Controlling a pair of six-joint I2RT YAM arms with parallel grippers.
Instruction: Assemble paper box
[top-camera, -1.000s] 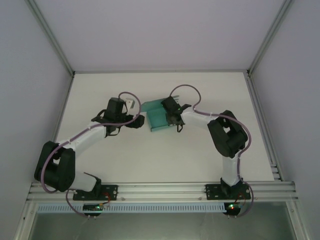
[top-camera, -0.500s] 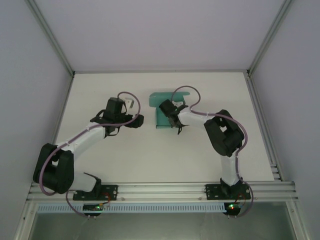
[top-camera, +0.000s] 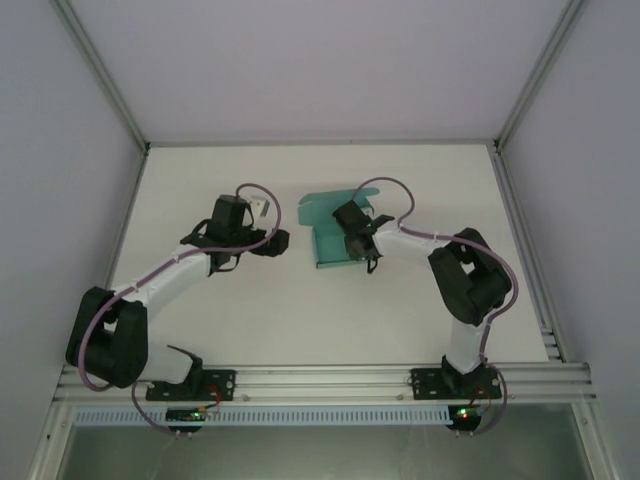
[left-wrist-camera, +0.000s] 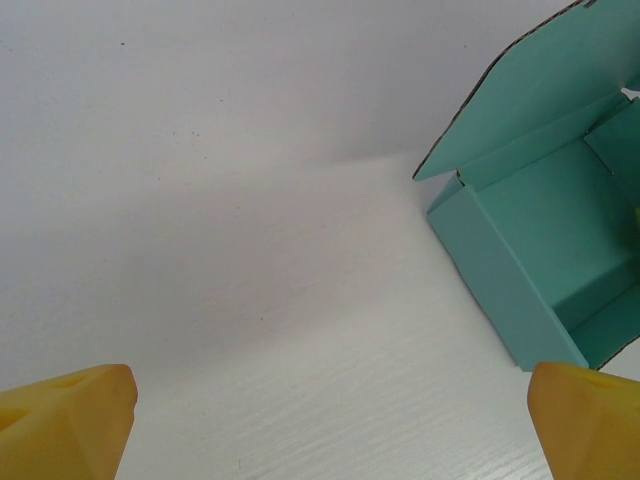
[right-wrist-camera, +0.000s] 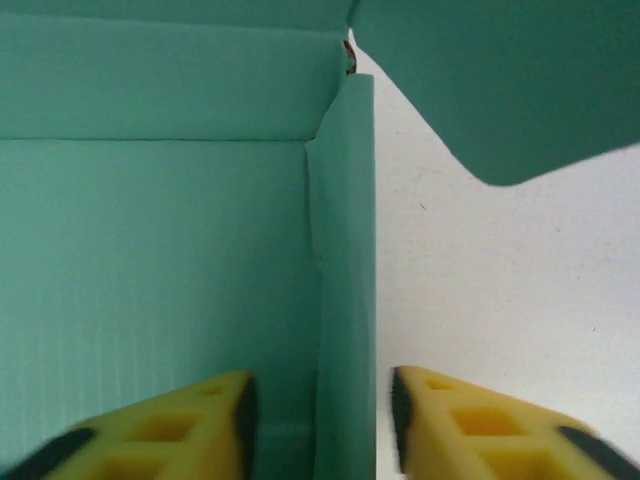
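Note:
The teal paper box (top-camera: 330, 243) lies on the white table as an open tray with raised walls, its lid flap (top-camera: 322, 207) standing open at the far side. In the left wrist view the box (left-wrist-camera: 545, 235) is at the right, and its inside floor (right-wrist-camera: 150, 280) shows in the right wrist view. My right gripper (top-camera: 362, 250) straddles the box's right side wall (right-wrist-camera: 345, 300), one finger inside and one outside, with small gaps to both pads (right-wrist-camera: 398, 410). My left gripper (top-camera: 275, 242) is wide open over bare table, left of the box and apart from it (left-wrist-camera: 330, 430).
White table (top-camera: 250, 310) inside a walled enclosure, with an aluminium rail (top-camera: 320, 380) along the near edge. Free surface lies all round the box.
The right arm has swung its elbow outward and the box has slid a little toward the near side and turned slightly. The left arm has stayed still.

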